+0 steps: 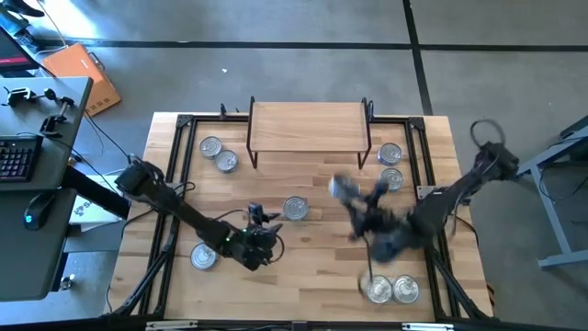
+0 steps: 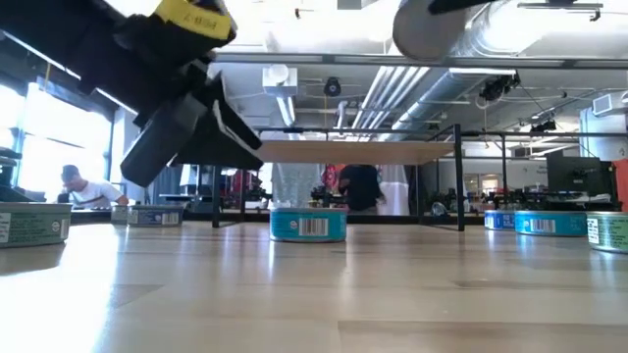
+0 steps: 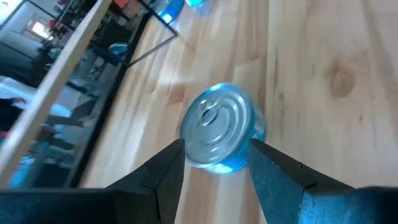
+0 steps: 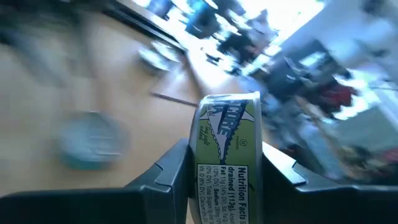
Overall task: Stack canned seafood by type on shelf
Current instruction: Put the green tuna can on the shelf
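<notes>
The shelf [image 1: 308, 127] stands at the table's far middle on thin black legs, its top bare. A silver-topped, blue-sided can [image 3: 221, 127] rests flat on the table at the middle [image 1: 295, 208]. My left gripper [image 1: 265, 221] hovers open just short of it, and its fingertips [image 3: 177, 155] frame the can's near side without touching. My right gripper [image 1: 347, 191], blurred, is right of centre above the table, shut on a green-labelled can [image 4: 229, 155]. Other cans lie far left [image 1: 219, 154], far right [image 1: 390, 165], near left [image 1: 203, 256] and near right [image 1: 392, 290]. My right gripper pinches the green-labelled can between its two fingers [image 4: 177, 171], one on each flat end. The label side [image 4: 227, 180] faces the wrist camera, so the can stands on edge in the hold. It is lifted clear of the table.
Black metal rails [image 1: 175, 184] run along the table's left and right sides. Bare wood lies in front of the shelf and around the middle can. A desk with a keyboard [image 1: 18, 156] stands beyond the table's left edge.
</notes>
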